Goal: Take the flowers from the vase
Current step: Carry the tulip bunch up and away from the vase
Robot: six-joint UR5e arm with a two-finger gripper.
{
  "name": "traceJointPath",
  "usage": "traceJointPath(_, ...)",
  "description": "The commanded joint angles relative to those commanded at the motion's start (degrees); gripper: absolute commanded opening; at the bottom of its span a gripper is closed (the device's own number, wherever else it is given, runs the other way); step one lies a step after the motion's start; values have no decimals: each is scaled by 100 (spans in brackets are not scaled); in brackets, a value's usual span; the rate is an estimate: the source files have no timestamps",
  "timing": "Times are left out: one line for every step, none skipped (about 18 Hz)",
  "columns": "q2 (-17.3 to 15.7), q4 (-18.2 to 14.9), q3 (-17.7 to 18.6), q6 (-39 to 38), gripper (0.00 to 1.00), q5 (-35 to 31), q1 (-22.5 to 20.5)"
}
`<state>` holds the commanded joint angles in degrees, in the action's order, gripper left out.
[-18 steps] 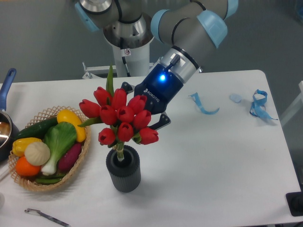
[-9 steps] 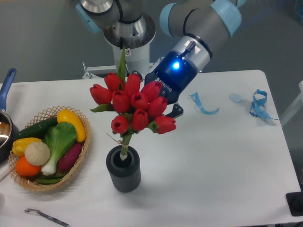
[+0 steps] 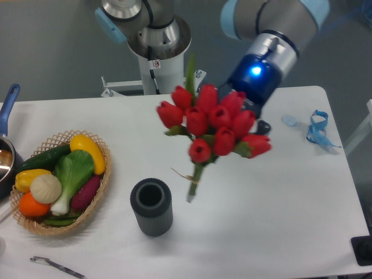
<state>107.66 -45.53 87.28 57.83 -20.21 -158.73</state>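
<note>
1. My jaws point(image 3: 251, 123) are mostly hidden behind the red blooms, so I cannot tell how wide they stand, but the flowers point(image 3: 214, 123) hang from them in the air, clear of everything below.
2. The bunch is tilted: the buds sit up by my wrist, and the tied green stems slant down and to the left, ending above the surface without touching it.
3. A single green leaf sticks up above the buds.
4. The vase point(image 3: 151, 206) stands upright on the white surface point(image 3: 261, 221), to the lower left of the stem tips. Its dark mouth is open, with nothing in it.
5. The stems and the vase are apart, with a gap of bare surface showing between them.
6. A blue light glows on my wrist just above the bouquet.
7. A wicker basket point(image 3: 100, 195) of vegetables rests near the left of the vase.
8. A pot with a blue handle point(image 3: 8, 107) is cut off at the far left edge.
9. Blue ribbon scraps point(image 3: 317, 129) lie near the right edge.
10. A thin metal tool point(image 3: 57, 266) lies at the front left.
</note>
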Motion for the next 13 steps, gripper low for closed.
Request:
traceJointPath(53,0,-44,9,45,-35,0)
traceJointPath(97,0,-71,18,45,-53,-17)
traceJointPath(89,0,-71,18,45,-53,-52)
traceJointPath(89,0,-62,9,45,-62,-62)
traceJointPath(89,0,-62,9,45,-53,-62)
traceJointPath(89,0,-71,1,45,-62,-62)
traceJointPath(98,0,-80,1,45,-62,-62)
traceJointPath(98,0,-71,1,45,-62,-62)
traceJointPath(98,0,-62,1,45,-62,-62)
traceJointPath(98,0,-54,9,45,-62,-62)
traceJointPath(98,0,-53,9,45,-62,-62)
traceJointPath(98,0,-53,9,45,-62,-62)
traceJointPath(98,0,-62,1,45,-62,-62)
